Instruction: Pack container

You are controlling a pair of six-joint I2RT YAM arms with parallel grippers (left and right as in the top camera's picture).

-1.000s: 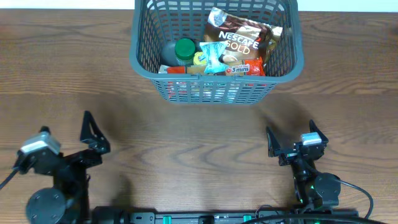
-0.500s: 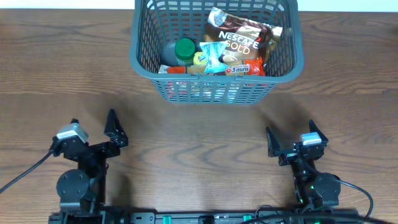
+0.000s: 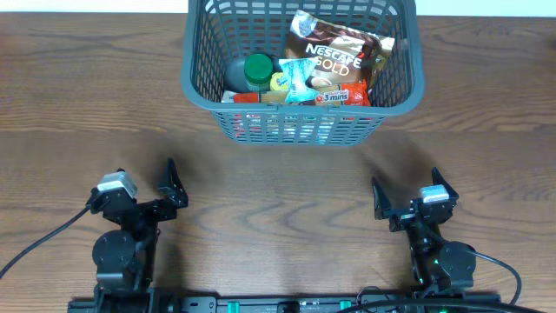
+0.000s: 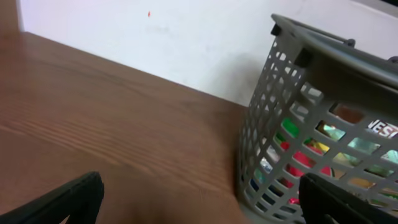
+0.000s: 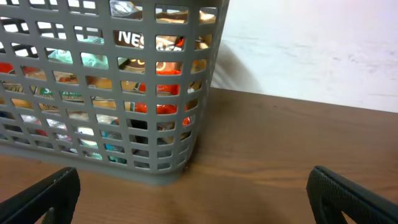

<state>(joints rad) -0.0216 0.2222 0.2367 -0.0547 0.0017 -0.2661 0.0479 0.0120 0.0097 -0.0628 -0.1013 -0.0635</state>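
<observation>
The grey slatted container [image 3: 195,83] stands at the far middle of the table. It holds a Nescafe Gold pouch [image 3: 334,54], a green-lidded jar [image 3: 257,69] and several small packets. It also shows at the right of the left wrist view [image 4: 273,149] and at the left of the right wrist view [image 5: 180,158]. My left gripper [image 3: 146,177] is open and empty near the front left. My right gripper [image 3: 407,188] is open and empty near the front right. Both are well short of the container.
The wooden table [image 3: 278,183] lies between the grippers and the container. A white wall [image 4: 155,43] rises behind the table. A black rail runs along the front edge [image 3: 287,304].
My left arm has swung to the right and turned towards the container, its fingers open throughout. The right arm and the container's contents have not moved.
</observation>
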